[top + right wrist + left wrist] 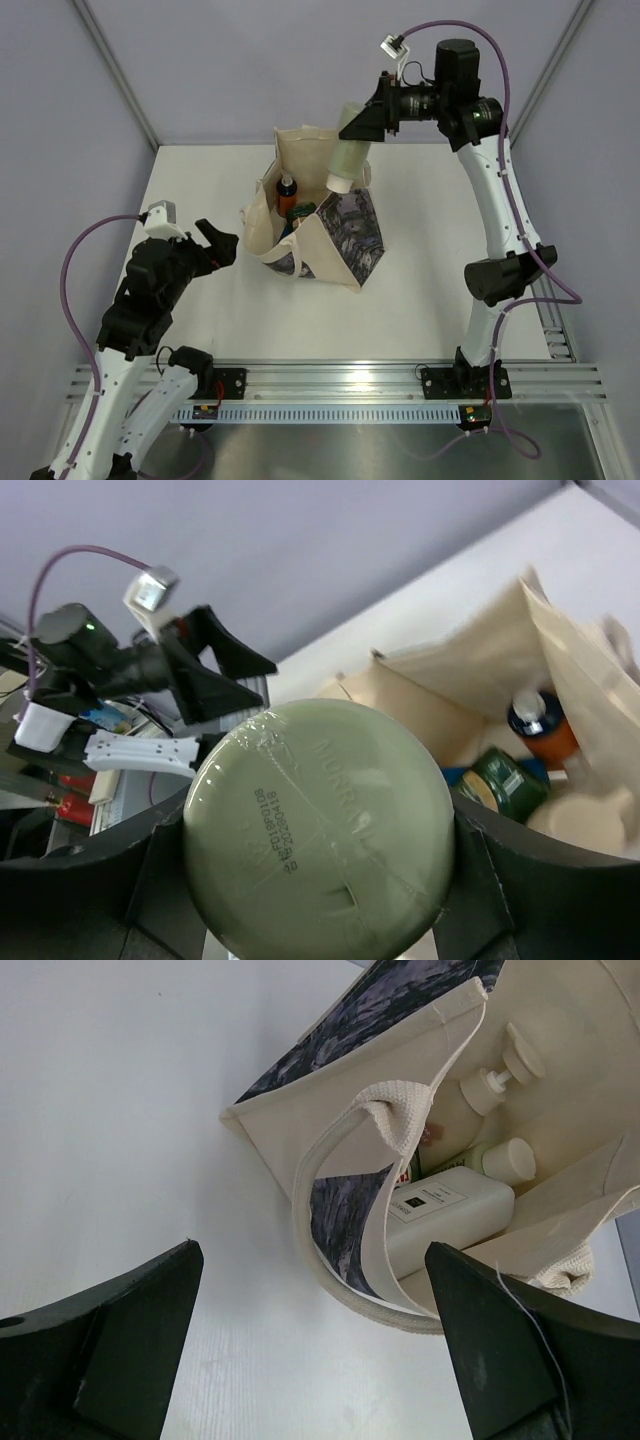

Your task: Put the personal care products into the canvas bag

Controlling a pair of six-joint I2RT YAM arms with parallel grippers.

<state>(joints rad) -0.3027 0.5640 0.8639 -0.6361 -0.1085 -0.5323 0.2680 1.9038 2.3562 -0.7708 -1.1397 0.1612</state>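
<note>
The cream canvas bag [345, 235] stands open mid-table, dark prints on its sides. My right gripper [365, 125] is shut on a sage-green bottle [347, 160] and holds it cap-down above the bag's far right rim; its round base fills the right wrist view [320, 830]. Inside the bag are the orange spray bottle [287, 192], a green bottle [505, 780] and a blue item. The left wrist view shows a white bottle [450, 1215], a pump bottle [490, 1085] and a cream cap inside the bag [400, 1060]. My left gripper [222, 245] is open and empty, just left of the bag.
A loop handle [330, 1260] of the bag droops toward my left gripper. A metal rail [340, 385] runs along the near edge. Grey walls enclose the white table [450, 310].
</note>
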